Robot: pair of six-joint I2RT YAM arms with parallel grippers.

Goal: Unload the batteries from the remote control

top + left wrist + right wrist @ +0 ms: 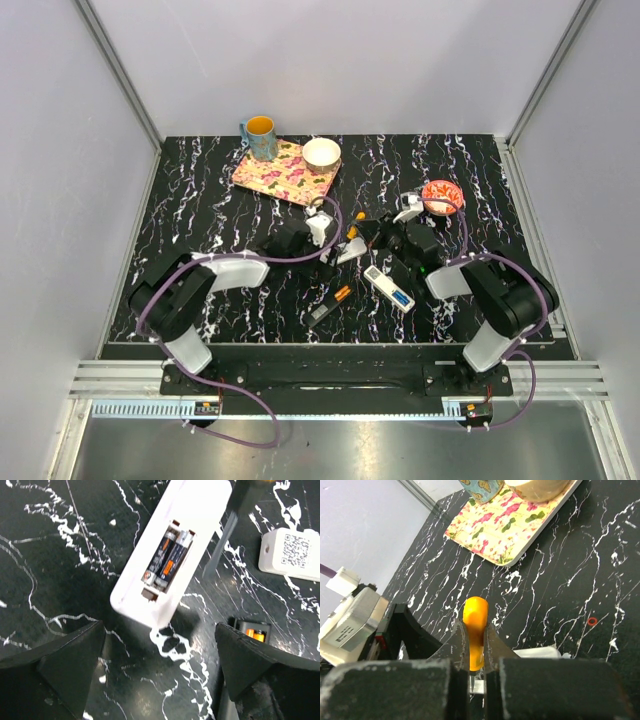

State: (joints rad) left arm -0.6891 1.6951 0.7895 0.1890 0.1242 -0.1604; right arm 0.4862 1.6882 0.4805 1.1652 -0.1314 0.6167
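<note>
A white remote [165, 575] lies face down with its battery bay open. Two batteries [167, 560] sit side by side in the bay. My left gripper [160, 645] is open and empty just short of the remote's near end, one finger on each side. My right gripper [475, 635] is shut on an orange-handled screwdriver [475, 622]. Its thin shaft [222, 545] reaches down beside the remote's far edge. From above, the remote [350, 250] lies between the left gripper [325, 248] and the right gripper [378, 232].
A second white remote with a blue cell [390, 288] and a flat black bar with an orange cell [330, 305] lie nearer the bases. A floral tray [285, 172] with a mug [260, 135] and bowl [321, 153] stands at the back. A red bowl [442, 195] is right.
</note>
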